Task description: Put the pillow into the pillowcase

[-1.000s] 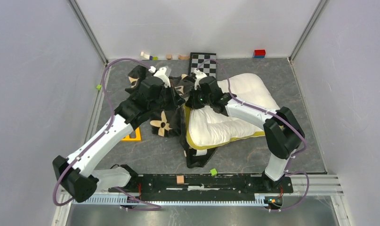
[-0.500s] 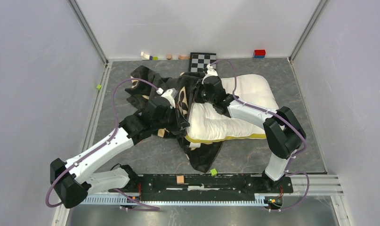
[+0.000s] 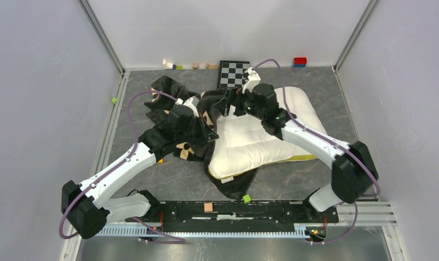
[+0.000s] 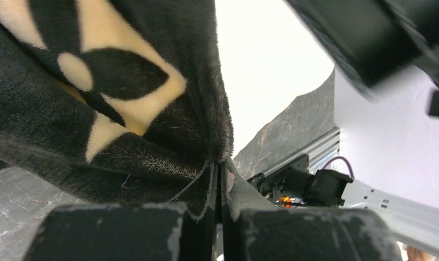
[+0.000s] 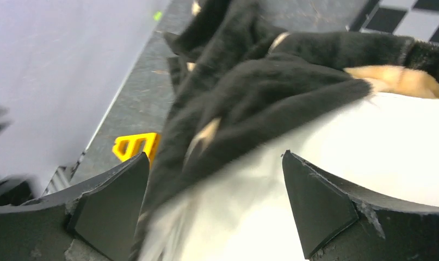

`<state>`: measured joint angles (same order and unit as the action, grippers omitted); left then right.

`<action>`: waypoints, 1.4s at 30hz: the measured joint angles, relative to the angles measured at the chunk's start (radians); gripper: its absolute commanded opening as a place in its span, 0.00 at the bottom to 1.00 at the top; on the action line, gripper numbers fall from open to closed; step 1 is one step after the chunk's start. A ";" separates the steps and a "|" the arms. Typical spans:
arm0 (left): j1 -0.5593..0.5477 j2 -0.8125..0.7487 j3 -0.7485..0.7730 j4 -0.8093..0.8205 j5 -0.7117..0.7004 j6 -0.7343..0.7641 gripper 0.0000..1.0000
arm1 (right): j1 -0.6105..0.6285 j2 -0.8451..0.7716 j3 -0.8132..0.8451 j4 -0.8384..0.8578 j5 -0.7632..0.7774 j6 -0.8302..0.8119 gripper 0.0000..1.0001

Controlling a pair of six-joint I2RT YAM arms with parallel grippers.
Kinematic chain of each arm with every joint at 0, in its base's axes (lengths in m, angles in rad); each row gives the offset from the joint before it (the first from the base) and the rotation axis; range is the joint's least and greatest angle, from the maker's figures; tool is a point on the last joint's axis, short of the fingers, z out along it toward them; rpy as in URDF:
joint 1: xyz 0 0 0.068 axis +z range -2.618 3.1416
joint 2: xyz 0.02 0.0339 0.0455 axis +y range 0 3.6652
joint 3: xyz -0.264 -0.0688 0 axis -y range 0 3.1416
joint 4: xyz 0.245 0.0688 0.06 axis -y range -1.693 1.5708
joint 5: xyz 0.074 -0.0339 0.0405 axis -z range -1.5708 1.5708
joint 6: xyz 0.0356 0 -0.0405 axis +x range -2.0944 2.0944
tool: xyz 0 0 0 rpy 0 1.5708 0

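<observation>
The cream-white pillow (image 3: 260,138) lies right of centre, its left end under the black flower-print pillowcase (image 3: 168,100). My left gripper (image 3: 208,132) is shut on the pillowcase's edge beside the pillow's left side. In the left wrist view the pinched hem (image 4: 220,179) rises from between the closed fingers. My right gripper (image 3: 226,103) stands open over the pillow's far-left corner, holding nothing. The right wrist view shows its wide-apart fingertips (image 5: 142,159) with pillowcase (image 5: 271,76) draped over the pillow (image 5: 369,147) beyond them.
A checkered board (image 3: 234,70) lies at the back by small blocks and a red-and-blue block (image 3: 300,61). Green cubes sit at the left edge (image 3: 113,100) and near the front (image 3: 247,198). A yellow piece (image 5: 134,145) lies left of the pillowcase.
My right gripper has opened and let go of the pillowcase, swinging right and back. The pillow has shifted, more of it uncovered. My left gripper still grips the pillowcase.
</observation>
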<state>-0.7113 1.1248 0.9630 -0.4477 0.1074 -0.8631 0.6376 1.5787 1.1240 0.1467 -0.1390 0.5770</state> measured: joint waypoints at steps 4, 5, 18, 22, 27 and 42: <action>0.047 -0.002 -0.005 0.010 0.029 -0.011 0.02 | 0.014 -0.175 -0.046 -0.029 -0.043 -0.105 0.98; 0.051 -0.002 -0.005 0.010 0.034 -0.012 0.02 | 0.030 -0.212 -0.055 -0.049 -0.043 -0.148 0.98; 0.101 -0.037 -0.056 -0.017 0.077 -0.008 0.02 | 0.357 -0.315 -0.425 -0.136 0.077 -0.499 0.98; 0.105 -0.054 -0.056 -0.005 0.077 -0.008 0.02 | 0.399 -0.316 -0.435 -0.137 0.117 -0.538 0.98; 0.105 -0.054 -0.058 -0.006 0.079 -0.008 0.02 | 0.432 -0.262 -0.420 -0.132 0.190 -0.583 0.98; 0.102 -0.060 -0.058 -0.034 0.117 0.033 0.02 | 0.277 -0.162 -0.211 -0.147 0.316 -0.432 0.00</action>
<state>-0.6094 1.0645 0.9047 -0.4820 0.2249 -0.8299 0.9146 1.4170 0.9134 -0.0006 0.1772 0.1452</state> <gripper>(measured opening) 0.046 0.024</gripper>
